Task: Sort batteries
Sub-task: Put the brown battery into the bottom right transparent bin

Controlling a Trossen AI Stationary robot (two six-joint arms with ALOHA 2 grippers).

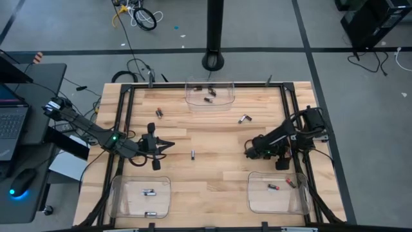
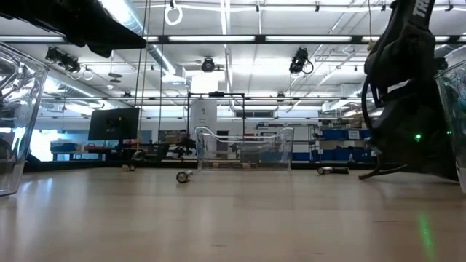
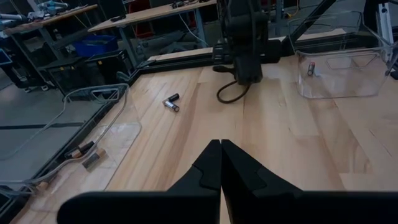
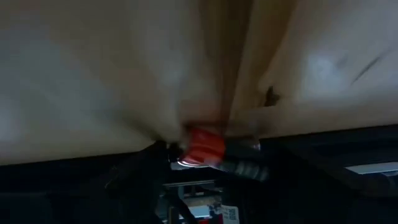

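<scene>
Workshop floor and benches surround a light wooden table (image 1: 206,161) framed in black rails, with three clear bins on it: one at the far edge (image 1: 210,94), one at the near left corner (image 1: 140,196) and one at the near right corner (image 1: 275,192); each already holds a few batteries.

Both arms reach inward. The left claw (image 1: 168,145) hovers over the table left of centre, its fingers pressed together on nothing, as the left wrist view shows. The right claw (image 1: 248,152) is low at the table right of centre; its wrist view shows a red-ended battery (image 4: 202,148) right at its fingers, though I cannot tell for sure whether it is gripped.

Loose cells remain: one near the middle (image 1: 192,154), lying with its long axis running far-to-near, just beyond the left claw's tips and nearer that arm; two further back on the right (image 1: 243,118); and two at the left rear (image 1: 159,113).
</scene>
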